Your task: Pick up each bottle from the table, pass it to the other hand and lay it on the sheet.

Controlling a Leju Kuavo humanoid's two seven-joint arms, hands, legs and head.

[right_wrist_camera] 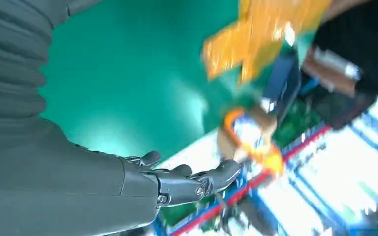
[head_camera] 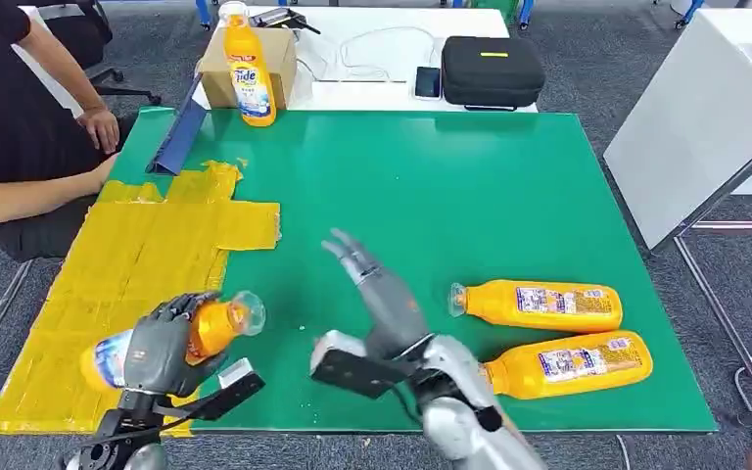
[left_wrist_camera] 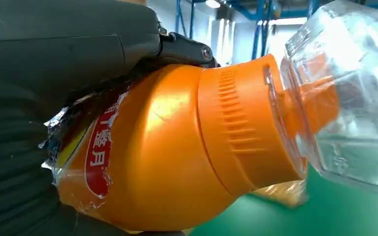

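Green covered the surface (head_camera: 470,196), with a yellow sheet (head_camera: 137,264) on its left side. Two orange bottles (head_camera: 539,305) lay near the right edge. The left robot hand (head_camera: 162,348) gripped a third bottle (head_camera: 171,343) by its body above the sheet; it looked rigid, smooth, likely slippery. The right robot hand (head_camera: 377,284) hovered spread, holding nothing. Motion blurred the right wrist view.

Orange plastic bottle with clear cap (head_camera: 201,331) held sideways above crinkled yellow sheet (head_camera: 147,264); two more orange bottles (head_camera: 536,305) (head_camera: 568,364) lying on green counter (head_camera: 421,196).
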